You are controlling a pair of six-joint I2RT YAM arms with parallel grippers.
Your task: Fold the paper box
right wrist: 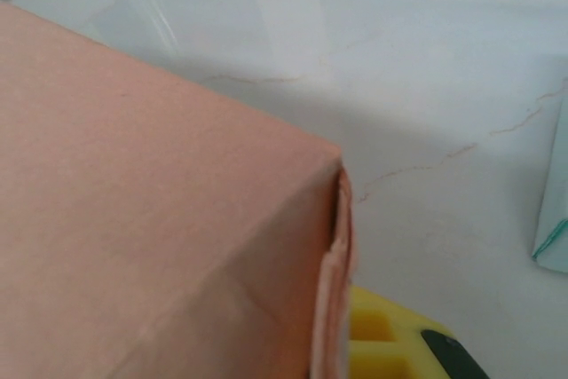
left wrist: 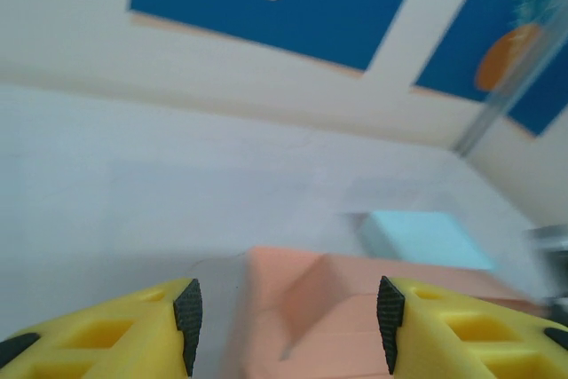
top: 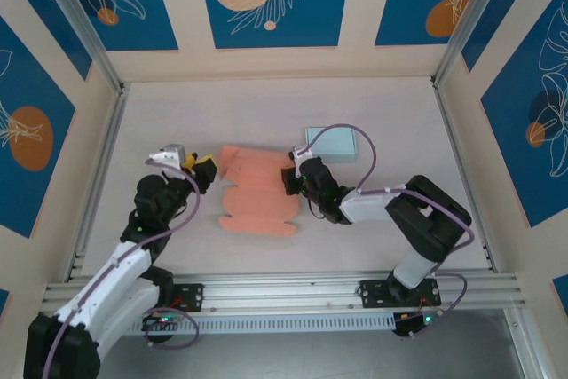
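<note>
Right fingers (right wrist: 386, 343) clamp the paper box (top: 257, 194) at 3 o'clock, seemingly to raise that side; left fingers (left wrist: 106, 339) hang apart at 9 o'clock, ready to press.

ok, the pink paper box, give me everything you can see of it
The paper box is a salmon-pink, matte card blank lying mostly flat on the table, mid-workspace, with lobed flaps along its left side and visible creases. Its right end is lifted into a folded panel with a doubled edge. The right gripper is shut on that right edge. The left gripper, open, sits just off the box's left edge, seemingly not touching.
</note>
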